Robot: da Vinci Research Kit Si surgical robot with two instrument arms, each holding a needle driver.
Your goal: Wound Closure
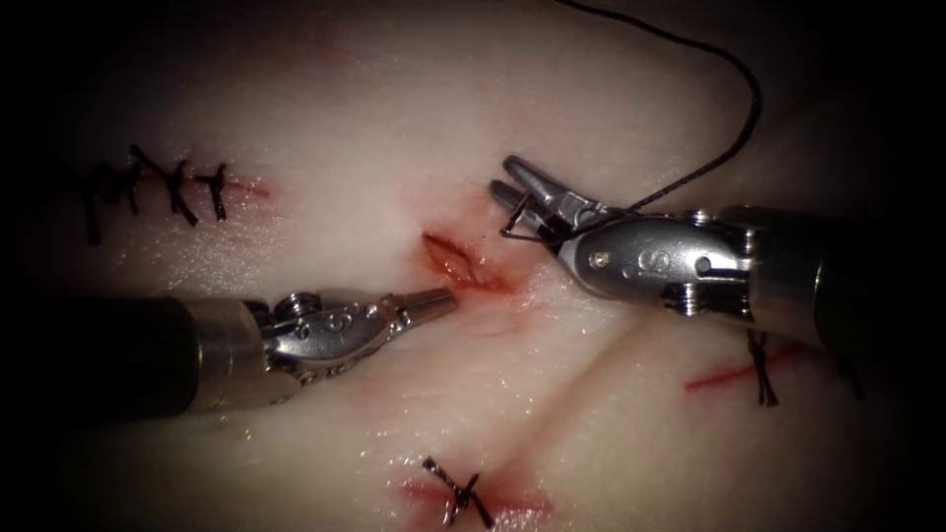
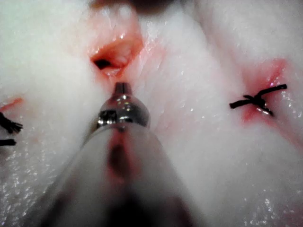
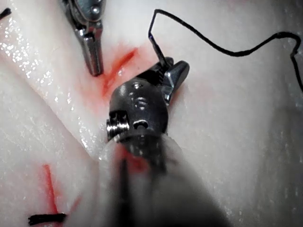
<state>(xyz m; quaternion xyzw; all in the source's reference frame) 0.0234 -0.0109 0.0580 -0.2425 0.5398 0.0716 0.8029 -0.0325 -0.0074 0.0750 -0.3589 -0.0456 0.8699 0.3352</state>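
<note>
Right tool [image 1: 514, 183], jaws parted, carries the thin curved needle [image 1: 519, 225] clear of the tissue [image 1: 394, 128], right of the glistening cut [image 1: 463, 264]; black thread [image 1: 734, 138] trails. My left tool [image 1: 439, 300], jaws closed and empty, touches the cut's left lip.

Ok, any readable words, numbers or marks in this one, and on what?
"S": one stamped character, possibly "8", on the wrist body of the right tool.
A similar stamp on the left tool: too blurred to read.
No other text.
The right tool grips the needle, clear of the tissue, right of the cut; the thread trails behind. The left tool holds nothing.
</note>
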